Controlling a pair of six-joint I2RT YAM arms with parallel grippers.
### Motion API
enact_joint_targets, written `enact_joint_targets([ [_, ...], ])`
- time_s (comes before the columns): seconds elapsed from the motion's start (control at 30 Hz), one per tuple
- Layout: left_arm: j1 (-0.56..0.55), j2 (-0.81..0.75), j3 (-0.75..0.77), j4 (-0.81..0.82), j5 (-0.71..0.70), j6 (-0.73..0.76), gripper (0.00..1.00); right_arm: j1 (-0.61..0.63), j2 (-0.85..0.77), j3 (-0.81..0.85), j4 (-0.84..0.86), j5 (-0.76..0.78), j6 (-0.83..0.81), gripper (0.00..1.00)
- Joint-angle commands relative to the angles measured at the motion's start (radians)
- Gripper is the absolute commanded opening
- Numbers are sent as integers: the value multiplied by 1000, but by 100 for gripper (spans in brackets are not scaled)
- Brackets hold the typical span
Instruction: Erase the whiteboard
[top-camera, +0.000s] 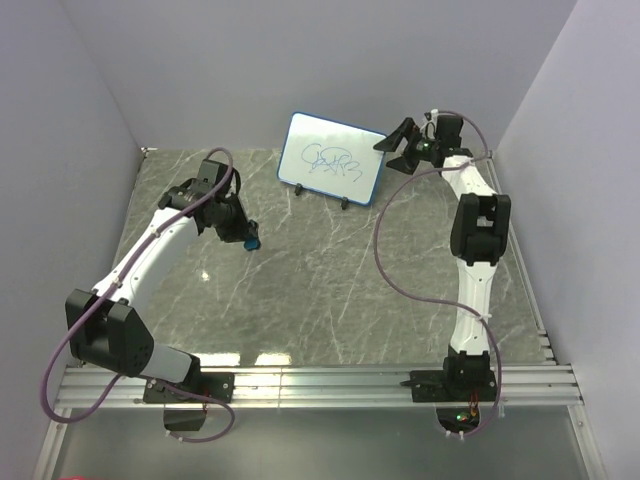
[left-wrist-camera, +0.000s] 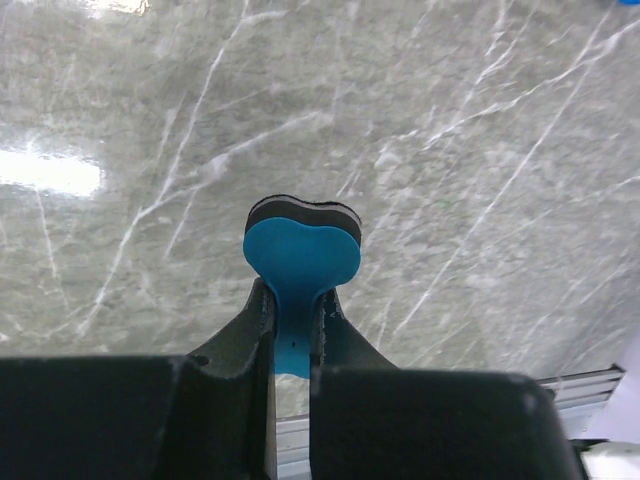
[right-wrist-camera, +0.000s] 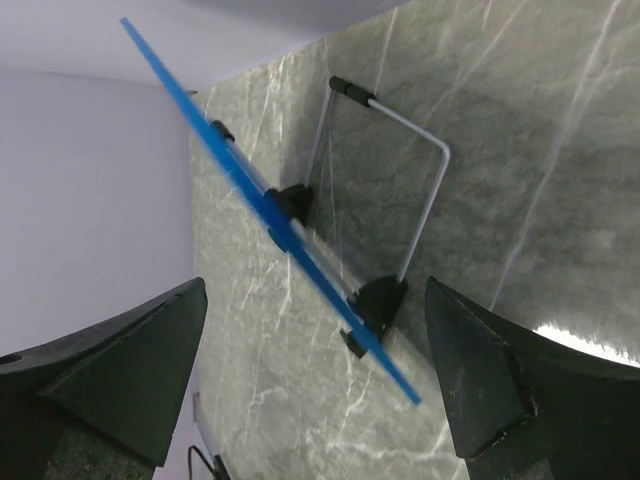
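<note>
Two tools are over the grey marbled tabletop (top-camera: 330, 300): the left tool (top-camera: 248, 238) pinches the stem of a blue heart-shaped eraser (left-wrist-camera: 302, 250) with a dark felt layer, well apart from the whiteboard (top-camera: 330, 174). The whiteboard stands tilted on its wire stand (right-wrist-camera: 425, 180) at the far middle of the tabletop, a blue scribble (top-camera: 336, 158) on its face. The right tool (top-camera: 400, 148) is spread wide just beside the board's right edge, its blue rim (right-wrist-camera: 255, 195) running between the two fingers (right-wrist-camera: 130, 370).

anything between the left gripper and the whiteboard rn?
No. In the top view only bare marble table separates the left gripper, shut on a blue eraser, from the whiteboard.
</note>
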Motion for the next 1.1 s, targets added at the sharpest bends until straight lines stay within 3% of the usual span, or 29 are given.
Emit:
enact_joint_targets([
  [0.0,-15,-13,39,-13,-17,-57,0,49,45,68,108,-66,68,96],
  [0.17,-31,-30,-14,6,-13,-100,0,78,74,47,238,-106,160,95],
  [0.37,-41,-27,2,-25,-36,-100,0,94,109,42,301,-119,234,82],
  [0.67,-41,-47,-20,-45,-56,-86,0,94,114,-2,274,-116,186,36],
  [0.77,-41,-49,-20,-54,-59,-71,0,94,111,-21,269,-111,173,17],
  [0.8,-41,-50,-18,-60,-65,-66,0,94,108,-27,268,-110,170,3],
  [0.83,-41,-47,-11,-66,-65,-60,0,94,100,-45,266,-107,165,0],
  [1.07,-41,-27,2,-65,-70,-11,0,95,-3,-258,345,-113,128,0],
])
